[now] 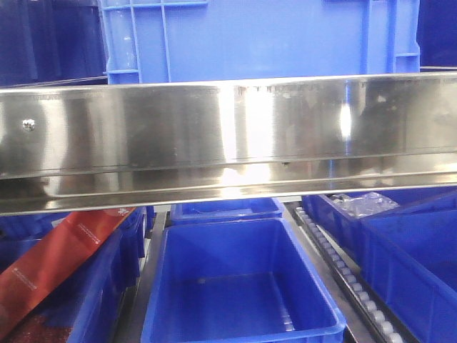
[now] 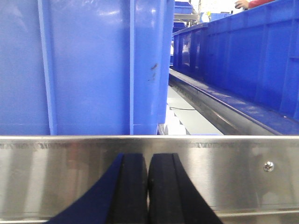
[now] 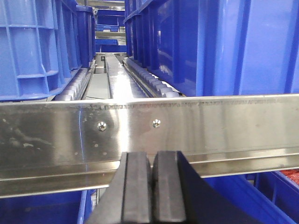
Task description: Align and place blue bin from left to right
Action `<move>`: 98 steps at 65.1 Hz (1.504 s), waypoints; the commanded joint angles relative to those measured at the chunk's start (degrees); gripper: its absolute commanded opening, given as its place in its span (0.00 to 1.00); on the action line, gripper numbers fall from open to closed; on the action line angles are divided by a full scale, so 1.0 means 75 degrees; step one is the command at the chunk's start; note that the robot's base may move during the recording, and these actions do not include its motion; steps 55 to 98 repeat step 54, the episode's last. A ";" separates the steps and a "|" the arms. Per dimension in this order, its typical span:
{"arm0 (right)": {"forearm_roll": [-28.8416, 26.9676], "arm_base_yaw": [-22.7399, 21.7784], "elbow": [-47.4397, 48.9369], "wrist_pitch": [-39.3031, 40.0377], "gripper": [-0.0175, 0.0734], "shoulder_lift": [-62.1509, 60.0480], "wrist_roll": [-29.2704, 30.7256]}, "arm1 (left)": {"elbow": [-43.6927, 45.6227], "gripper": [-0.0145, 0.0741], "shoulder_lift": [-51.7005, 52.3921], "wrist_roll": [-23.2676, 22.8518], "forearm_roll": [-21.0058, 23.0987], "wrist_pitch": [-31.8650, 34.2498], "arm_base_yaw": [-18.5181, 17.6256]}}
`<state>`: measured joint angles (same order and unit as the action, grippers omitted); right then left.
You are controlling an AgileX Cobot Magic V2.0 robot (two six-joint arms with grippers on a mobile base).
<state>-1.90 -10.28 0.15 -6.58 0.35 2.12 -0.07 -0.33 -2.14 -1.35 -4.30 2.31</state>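
Only wrist views: left tool (image 2: 148,186) and right tool (image 3: 152,186) pressed closed, empty, before steel rails (image 1: 228,136).

— How much of the blue bin (image 1: 257,39) shows?
— Its top runs off the frame; the steel rail (image 1: 228,136) hides its base.
— And the red package (image 1: 50,264)?
— Cropped at the lower left corner, print unreadable.

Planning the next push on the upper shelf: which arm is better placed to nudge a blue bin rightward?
Probably left. Its shut end effector sits at the steel rail directly before a blue bin wall; the right end effector, also shut, faces a roller lane between bins.
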 commanded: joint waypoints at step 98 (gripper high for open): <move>-0.0020 -0.0025 -0.0021 0.0147 0.10 -0.0046 0.0065 | 0.0010 0.17 0.0044 -0.0021 -0.0016 0.0137 -0.0026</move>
